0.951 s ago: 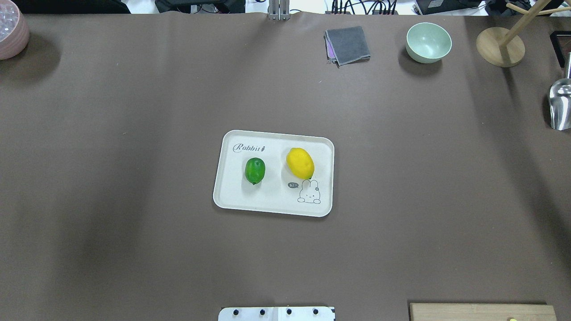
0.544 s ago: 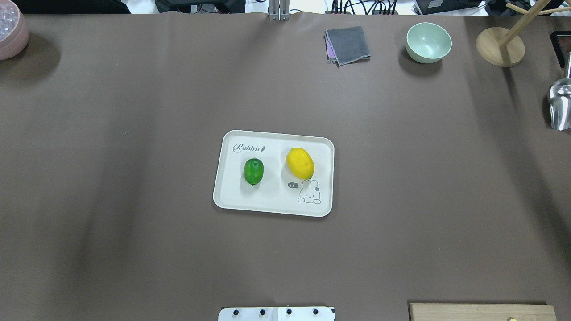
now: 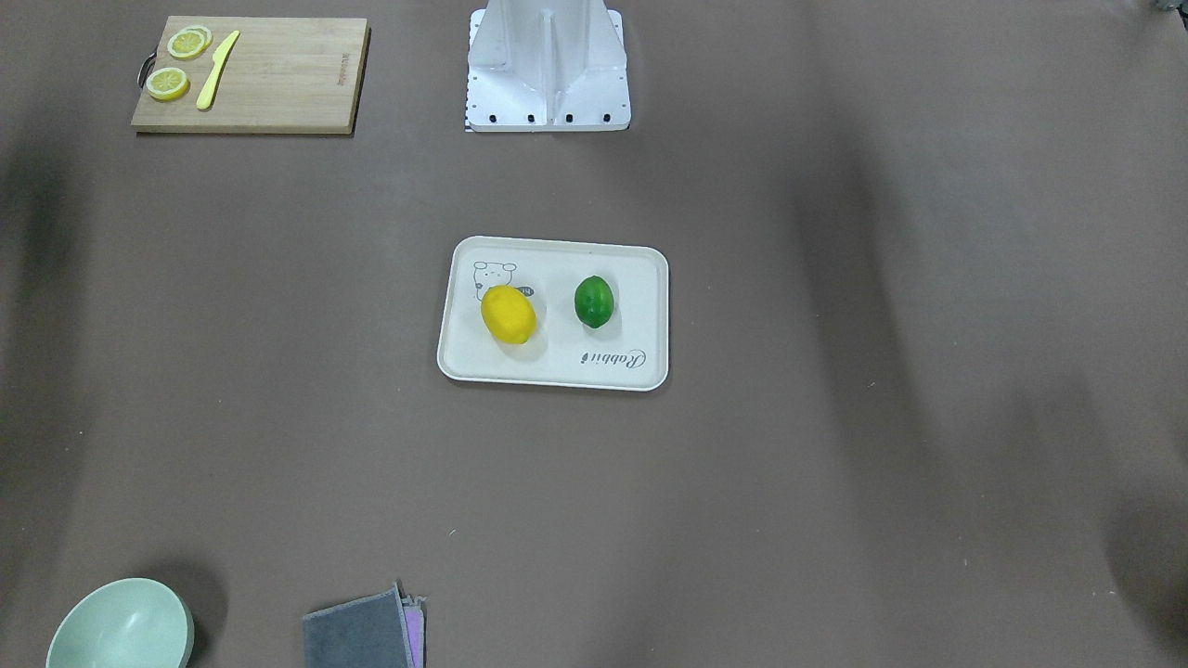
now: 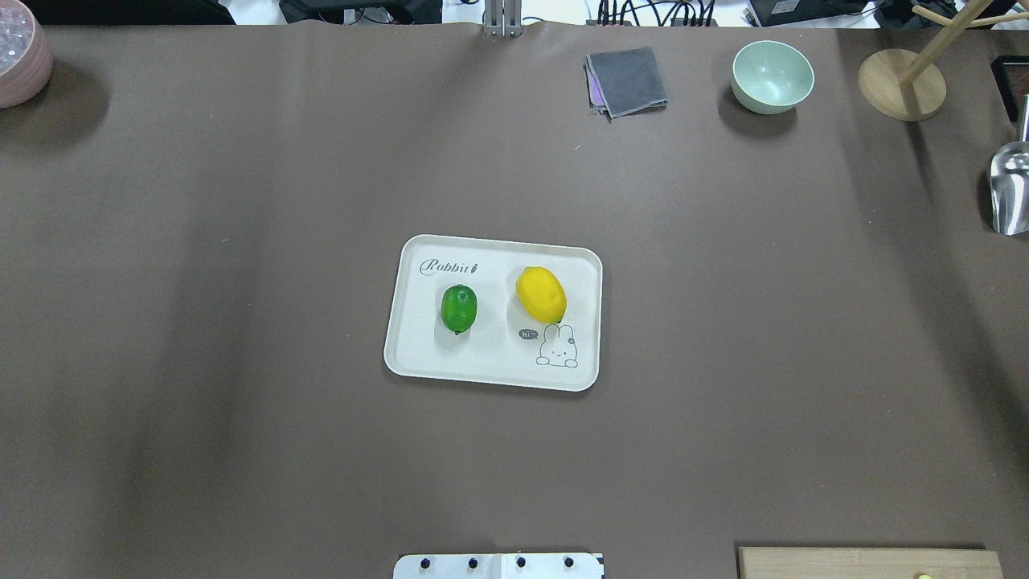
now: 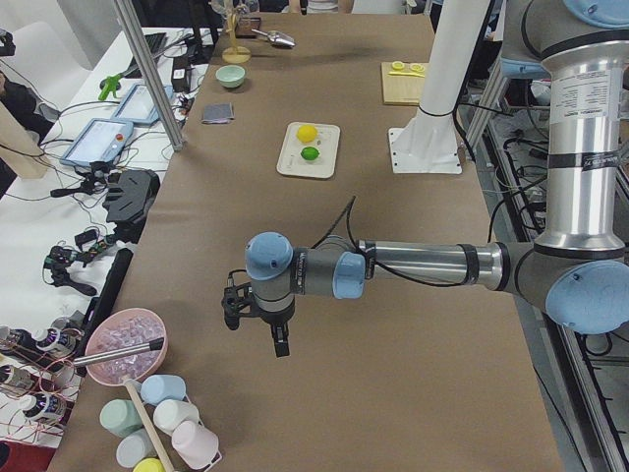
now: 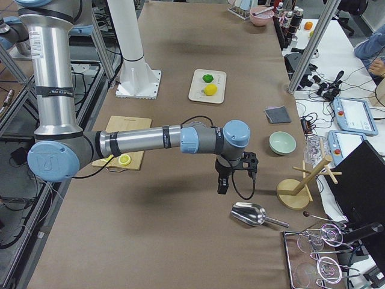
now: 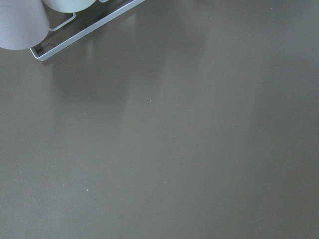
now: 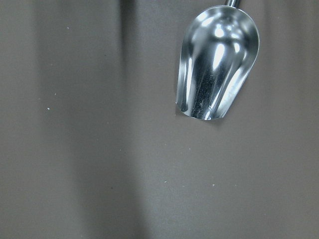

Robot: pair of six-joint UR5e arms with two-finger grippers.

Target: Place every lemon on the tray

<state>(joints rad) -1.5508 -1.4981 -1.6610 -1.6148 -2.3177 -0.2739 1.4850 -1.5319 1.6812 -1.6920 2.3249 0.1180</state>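
Observation:
The cream-white tray (image 4: 418, 366) with the "Rabbit" print sits mid-table, also in the front view (image 3: 557, 371). The yellow lemon (image 4: 541, 294) (image 3: 509, 314) lies on it next to the rabbit drawing. The green lemon (image 4: 459, 308) (image 3: 594, 301) lies on it below the script. Both are free of any gripper. My left gripper (image 5: 256, 334) shows only in the exterior left view, hanging over bare table far from the tray. My right gripper (image 6: 236, 180) shows only in the exterior right view, above a metal scoop. Both are open.
A wooden cutting board (image 3: 278, 83) with lemon slices and a yellow knife lies near the robot base. A green bowl (image 4: 772, 76), grey cloth (image 4: 627, 80), wooden stand (image 4: 900, 84) and metal scoop (image 8: 217, 59) are at the far right. A pink bowl (image 4: 20, 60) is far left.
The green lemon rocks very slightly on the tray. Nothing else in the overhead view has moved.

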